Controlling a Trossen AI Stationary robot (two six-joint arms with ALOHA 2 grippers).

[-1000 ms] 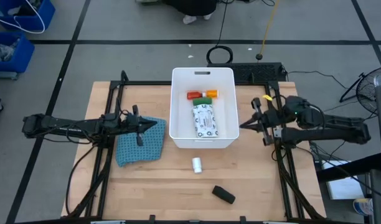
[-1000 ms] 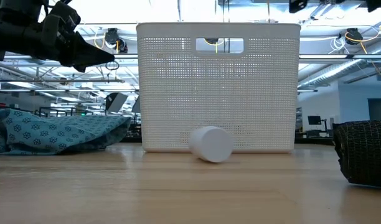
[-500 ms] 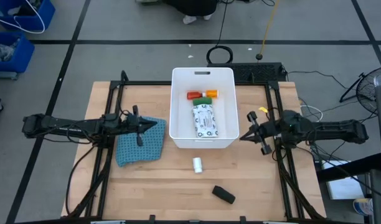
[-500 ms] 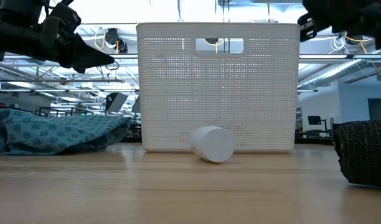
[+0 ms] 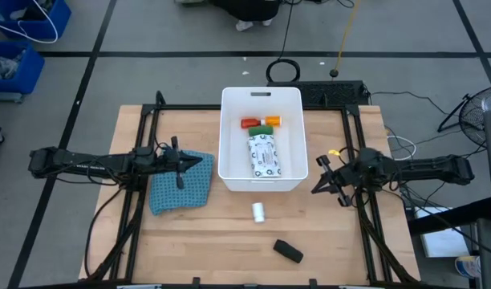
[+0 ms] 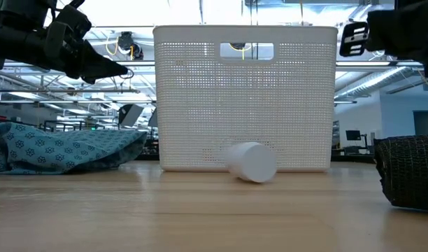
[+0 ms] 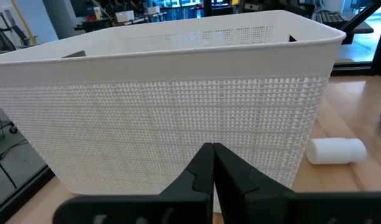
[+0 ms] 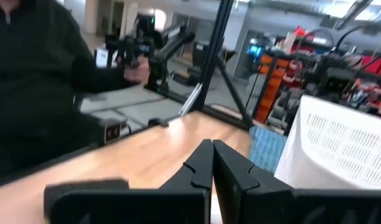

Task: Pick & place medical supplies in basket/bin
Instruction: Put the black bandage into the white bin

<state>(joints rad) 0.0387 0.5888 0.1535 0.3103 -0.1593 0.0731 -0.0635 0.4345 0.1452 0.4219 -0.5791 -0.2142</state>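
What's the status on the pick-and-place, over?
Left gripper shut, parked over the cloth. Right gripper shut, empty, right of the bin. White bottle and black block on the table, nothing blocking them.

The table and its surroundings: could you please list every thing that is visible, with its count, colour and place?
bin: one, white, table centre
flat packet: one, white printed, inside bin
red bottle: one, inside bin
orange bottle: one, inside bin
green block: one, inside bin
white bottle: one, on table just outside bin
black block: one, on table near front edge
cloth: one, blue-teal, left of bin
blue crates: on floor, far left
left gripper: shut, over cloth
right gripper: shut, right of bin
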